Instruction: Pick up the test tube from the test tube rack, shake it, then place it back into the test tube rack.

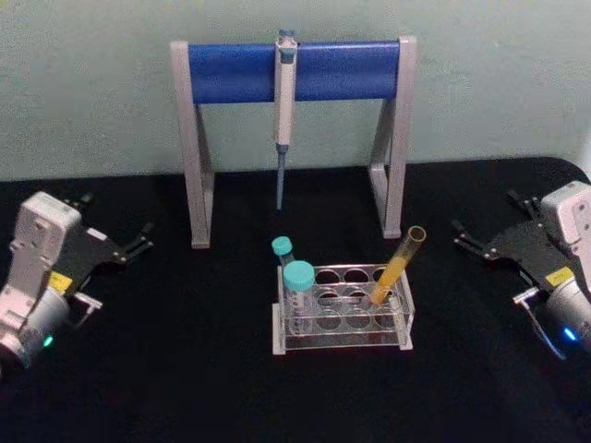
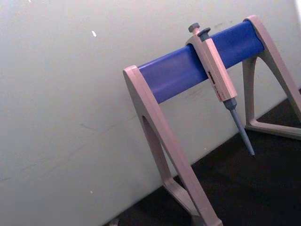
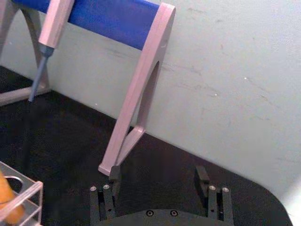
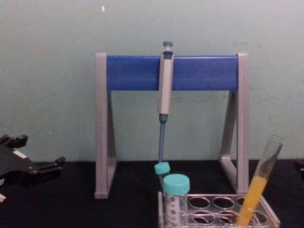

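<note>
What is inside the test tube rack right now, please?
In the test tube rack, the test tube leans at the right, holding orange-yellow liquid; two teal-capped tubes stand left. Their bottoms are unclear.

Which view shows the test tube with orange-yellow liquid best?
The head view: the whole test tube shows, leaning in a hole at the right end of the test tube rack. The chest view shows it from the side, its bottom cut off. The right wrist view catches a sliver of its orange liquid.
</note>
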Available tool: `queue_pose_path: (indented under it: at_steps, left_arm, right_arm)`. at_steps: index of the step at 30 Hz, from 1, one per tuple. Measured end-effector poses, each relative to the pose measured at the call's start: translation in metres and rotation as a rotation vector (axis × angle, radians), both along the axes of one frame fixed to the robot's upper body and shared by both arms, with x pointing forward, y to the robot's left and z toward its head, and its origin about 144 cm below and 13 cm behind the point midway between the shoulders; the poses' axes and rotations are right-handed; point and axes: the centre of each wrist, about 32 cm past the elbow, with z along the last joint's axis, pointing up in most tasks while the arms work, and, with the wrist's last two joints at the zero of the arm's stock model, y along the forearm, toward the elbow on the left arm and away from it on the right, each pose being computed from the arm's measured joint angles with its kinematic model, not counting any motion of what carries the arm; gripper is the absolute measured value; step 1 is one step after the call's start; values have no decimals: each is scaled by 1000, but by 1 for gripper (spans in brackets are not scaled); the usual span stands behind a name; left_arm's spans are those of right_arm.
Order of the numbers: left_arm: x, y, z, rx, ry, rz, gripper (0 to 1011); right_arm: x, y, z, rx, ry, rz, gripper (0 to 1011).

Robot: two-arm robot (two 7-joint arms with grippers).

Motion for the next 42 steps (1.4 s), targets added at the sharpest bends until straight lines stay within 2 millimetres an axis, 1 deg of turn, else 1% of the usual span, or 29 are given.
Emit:
queue_pose_path:
  at_steps: [10,18,25,32,42]
  left_arm:
    - [0,0,0,0,0,0,1001]
    - [0,0,0,0,0,0,1001]
    - [0,0,0,0,0,0,1001]
    - [0,0,0,0,0,0,1001]
    - [0,0,0,0,0,0,1001]
  right_arm:
    - [-17,-3,7,55,10,60,1000]
    - [-39,-3,6,135,52,127,1000]
    - [-54,-3,9,172,59,171,1000]
    - [-64,0,9,186,69,208,1000]
    - [-71,8,6,204,93,247,1000]
